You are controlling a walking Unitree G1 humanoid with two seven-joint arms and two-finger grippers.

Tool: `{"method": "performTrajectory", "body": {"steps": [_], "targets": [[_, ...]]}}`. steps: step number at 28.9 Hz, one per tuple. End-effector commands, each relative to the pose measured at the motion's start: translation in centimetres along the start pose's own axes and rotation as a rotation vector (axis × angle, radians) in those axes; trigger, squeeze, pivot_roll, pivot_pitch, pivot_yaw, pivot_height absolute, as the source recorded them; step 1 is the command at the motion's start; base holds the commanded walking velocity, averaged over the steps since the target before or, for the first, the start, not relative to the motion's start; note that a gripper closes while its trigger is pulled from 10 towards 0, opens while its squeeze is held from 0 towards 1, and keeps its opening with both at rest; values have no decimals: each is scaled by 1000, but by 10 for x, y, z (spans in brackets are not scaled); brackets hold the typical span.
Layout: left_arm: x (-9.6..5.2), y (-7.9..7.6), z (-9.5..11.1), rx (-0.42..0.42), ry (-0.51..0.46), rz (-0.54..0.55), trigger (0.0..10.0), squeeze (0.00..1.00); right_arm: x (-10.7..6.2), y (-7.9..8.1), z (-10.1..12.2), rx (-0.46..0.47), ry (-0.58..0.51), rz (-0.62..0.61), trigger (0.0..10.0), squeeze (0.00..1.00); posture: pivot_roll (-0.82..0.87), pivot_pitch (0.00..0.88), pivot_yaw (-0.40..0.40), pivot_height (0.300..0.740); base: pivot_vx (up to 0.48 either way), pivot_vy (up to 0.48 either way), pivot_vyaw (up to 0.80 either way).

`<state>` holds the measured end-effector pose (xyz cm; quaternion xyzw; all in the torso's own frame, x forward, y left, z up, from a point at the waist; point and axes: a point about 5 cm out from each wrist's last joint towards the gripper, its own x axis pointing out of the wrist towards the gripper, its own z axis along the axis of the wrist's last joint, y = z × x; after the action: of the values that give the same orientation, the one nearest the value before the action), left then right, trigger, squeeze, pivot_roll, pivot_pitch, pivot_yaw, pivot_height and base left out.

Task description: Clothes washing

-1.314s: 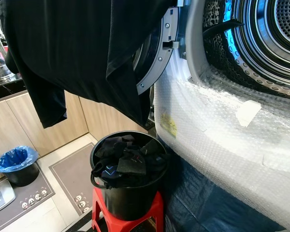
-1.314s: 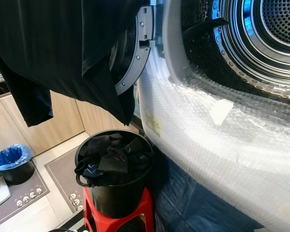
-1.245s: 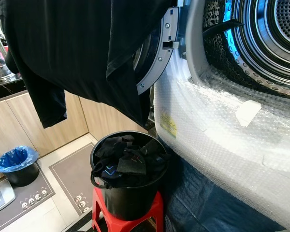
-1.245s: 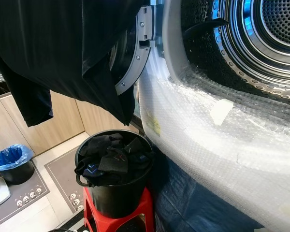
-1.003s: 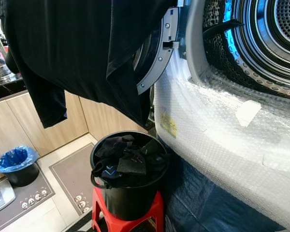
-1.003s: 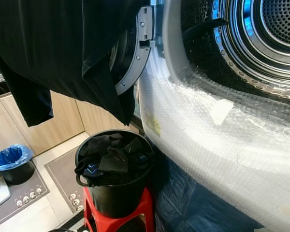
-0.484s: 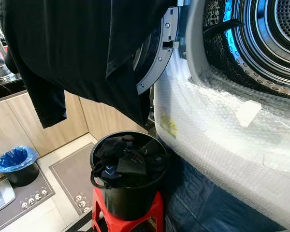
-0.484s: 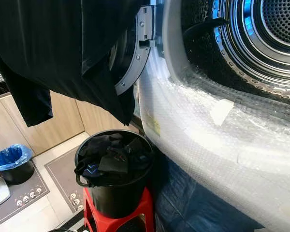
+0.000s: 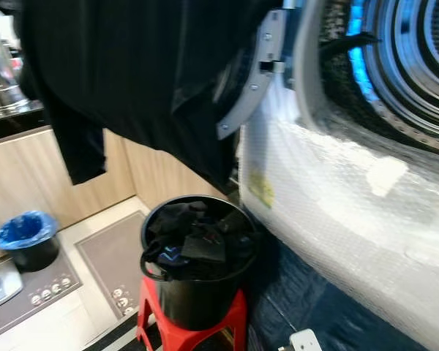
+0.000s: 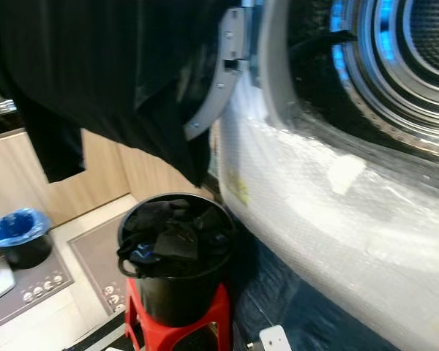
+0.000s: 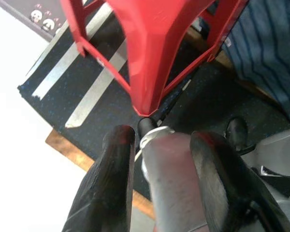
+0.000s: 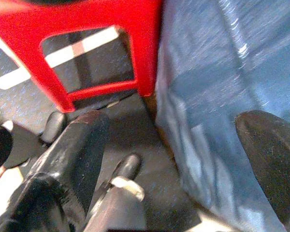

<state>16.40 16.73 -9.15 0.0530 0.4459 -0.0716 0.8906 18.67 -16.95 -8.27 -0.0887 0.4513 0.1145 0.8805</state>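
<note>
I see the laundry heaped in a black bucket (image 9: 197,270) on a red stool (image 9: 186,333), raised so it sits just beside the washer (image 9: 336,197), whose door (image 9: 252,80) stands open. A black garment (image 9: 132,73) hangs above the bucket, draped in front of the door. Both my arms hang low by the stool legs: my left hand (image 11: 164,159) and right hand (image 12: 183,145) have their fingers spread and grasp nothing. I judge loading has yet to be completed.
</note>
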Motion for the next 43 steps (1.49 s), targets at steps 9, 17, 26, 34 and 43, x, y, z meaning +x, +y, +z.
{"method": "performTrajectory", "body": {"steps": [9, 17, 26, 34, 43], "targets": [[-1, 1, -5, -25, 12, -3, 10000, 0, -2, -1, -12, 0, 41, 9, 10000, 0, 89, 0, -48, 740, 0, 0, 0], [-1, -1, -3, -26, 9, -23, 10000, 1000, -3, -2, -13, 24, 41, 10, 10000, 1000, 77, 0, -36, 740, 0, 0, 0], [1, -1, 2, 52, 14, -64, 10000, 0, -5, -10, -15, 97, 18, -43, 10000, 0, -57, 0, 62, 740, 0, 0, 0], [5, -11, 15, 57, -11, -89, 10000, 0, -12, -27, -27, 158, 23, -109, 10000, 0, -86, 0, 69, 740, 0, 0, 0], [5, -11, 17, 135, -15, -105, 10000, 0, -12, -26, -25, 127, -9, -114, 10000, 0, -116, 0, 82, 740, 0, 0, 0]]}}
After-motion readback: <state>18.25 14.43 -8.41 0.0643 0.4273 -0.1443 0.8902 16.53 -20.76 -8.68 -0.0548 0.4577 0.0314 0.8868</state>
